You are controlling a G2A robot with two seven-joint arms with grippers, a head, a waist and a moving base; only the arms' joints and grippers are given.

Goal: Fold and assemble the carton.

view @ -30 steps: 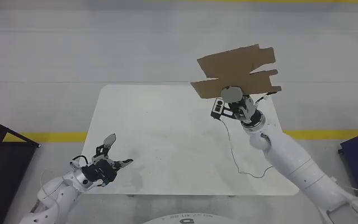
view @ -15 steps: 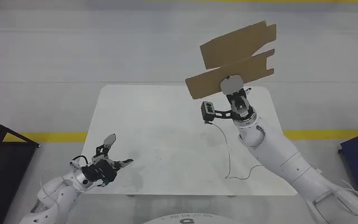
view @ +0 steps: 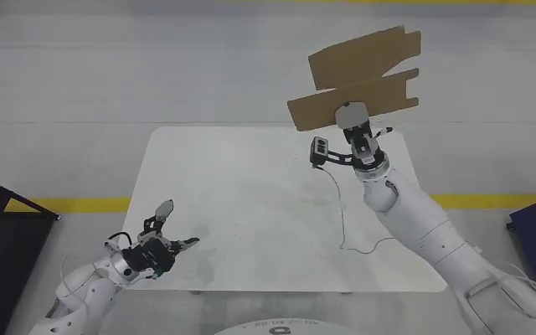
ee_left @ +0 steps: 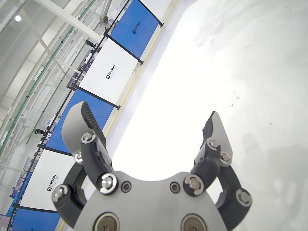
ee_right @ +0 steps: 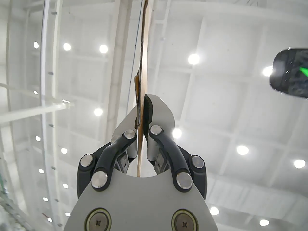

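Observation:
A flat brown carton (view: 360, 75) hangs in the air above the table's far right corner, unfolded, its flaps spread wide. My right gripper (view: 350, 117) is shut on its lower edge and points upward. In the right wrist view the carton (ee_right: 142, 78) shows edge-on, pinched in my right gripper (ee_right: 142, 111). My left gripper (view: 172, 224) stays low over the table's near left corner, open and holding nothing. In the left wrist view my left gripper (ee_left: 148, 118) has both fingers spread apart above the white table (ee_left: 228, 56).
The white table (view: 251, 209) has rounded corners. A thin cable (view: 343, 218) trails from the right wrist across the table's right side. A small black box (view: 319, 151) hangs off the right wrist. A yellow floor line (view: 67, 203) runs past the table.
My right gripper has swung the carton up and tilted it, first toward the table's middle, then back right and higher. The left arm has kept still.

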